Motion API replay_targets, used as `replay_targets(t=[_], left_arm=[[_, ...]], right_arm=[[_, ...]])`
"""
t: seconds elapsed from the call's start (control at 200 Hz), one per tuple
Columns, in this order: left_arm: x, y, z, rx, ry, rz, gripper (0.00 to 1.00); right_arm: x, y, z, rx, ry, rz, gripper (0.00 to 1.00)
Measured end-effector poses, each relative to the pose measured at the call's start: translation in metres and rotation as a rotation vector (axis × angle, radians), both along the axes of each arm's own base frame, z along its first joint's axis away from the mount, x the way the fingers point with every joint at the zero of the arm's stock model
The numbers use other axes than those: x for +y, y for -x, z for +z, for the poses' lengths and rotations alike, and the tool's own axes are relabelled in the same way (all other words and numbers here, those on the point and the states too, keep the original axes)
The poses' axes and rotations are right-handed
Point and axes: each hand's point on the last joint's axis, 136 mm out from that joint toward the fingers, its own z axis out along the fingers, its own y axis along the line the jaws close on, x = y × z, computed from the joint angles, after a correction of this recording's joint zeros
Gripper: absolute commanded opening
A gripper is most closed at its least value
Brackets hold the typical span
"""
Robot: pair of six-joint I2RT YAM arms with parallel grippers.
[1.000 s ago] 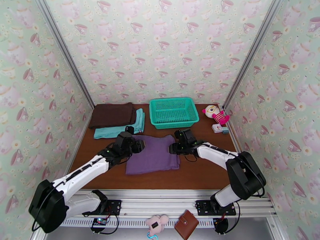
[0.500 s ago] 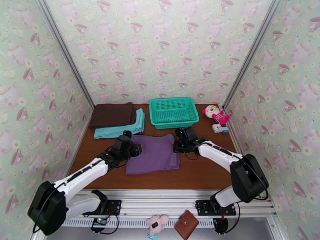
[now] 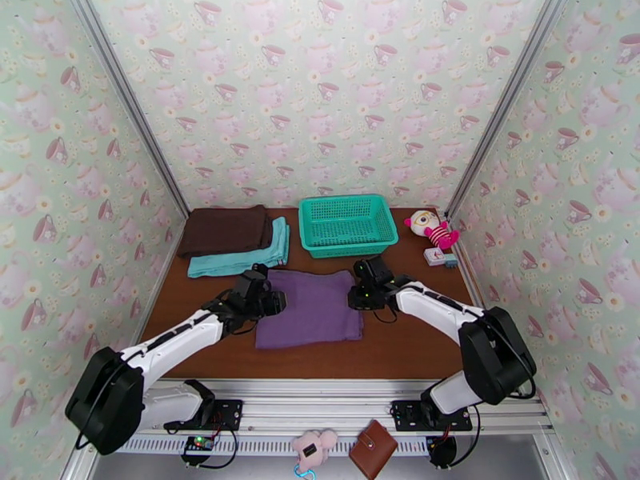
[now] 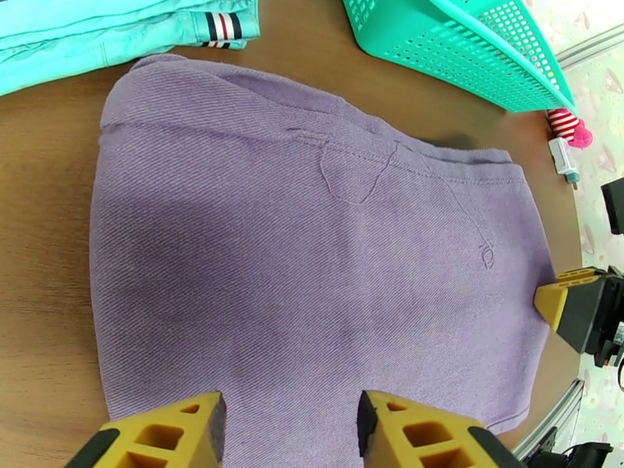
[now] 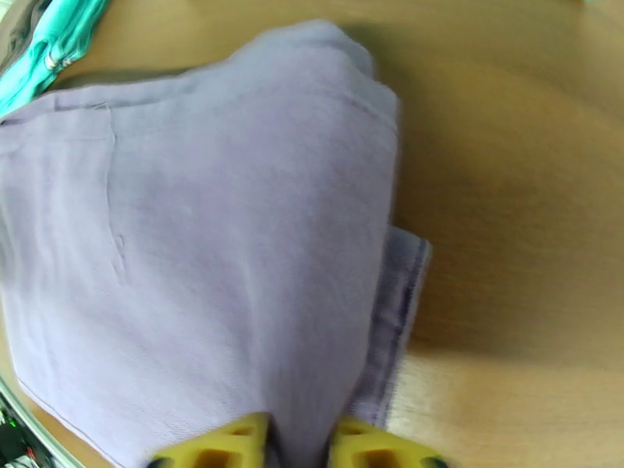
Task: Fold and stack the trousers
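Since a second ago the left end effector (image 3: 272,302) has stayed over the left side of the trousers (image 3: 310,310), and the purple bundle has shifted a little to the right.

It lies folded into a rough square at the middle of the tabletop (image 3: 400,346), just in front of the basket (image 3: 350,250). The right end effector (image 3: 358,298) sits at the bundle's right edge, its tips close together with the folded hem between them, apparently pinching it to square up the fold. The left one is spread wide and empty, probably freed to re-grip for the lift onto the stack.

By count:
- one pair of trousers
- two other folded garments in the far-left corner, with the brown one (image 3: 226,230) partly over the teal one (image 3: 240,264)
- one basket
- one plush doll (image 3: 432,227) by the far-right corner
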Motion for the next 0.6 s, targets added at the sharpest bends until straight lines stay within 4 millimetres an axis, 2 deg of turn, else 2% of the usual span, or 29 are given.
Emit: replay_targets(t=[0.08,0.19,0.376,0.481,0.596], left_arm=[[0.001,0.001,-0.001,0.006,-0.004,0.000,0.49],[0.001,0.002,0.002,-0.002,-0.003,-0.004,0.49],[0.001,0.001,0.005,-0.018,-0.009,-0.017,0.49],[-0.001,-0.002,0.000,-0.007,-0.006,-0.023,0.49],[-0.005,0.000,-0.010,0.028,0.004,-0.036,0.49]], right_arm=[[-0.003,-0.001,0.009,-0.034,0.018,-0.007,0.49],[0.001,0.001,0.032,-0.096,-0.004,0.001,0.52],[0.040,0.005,0.066,-0.149,-0.204,0.088,0.52],[0.061,0.015,0.068,-0.130,-0.315,0.134,0.52],[0.075,0.035,0.054,-0.056,-0.388,0.169,0.53]])
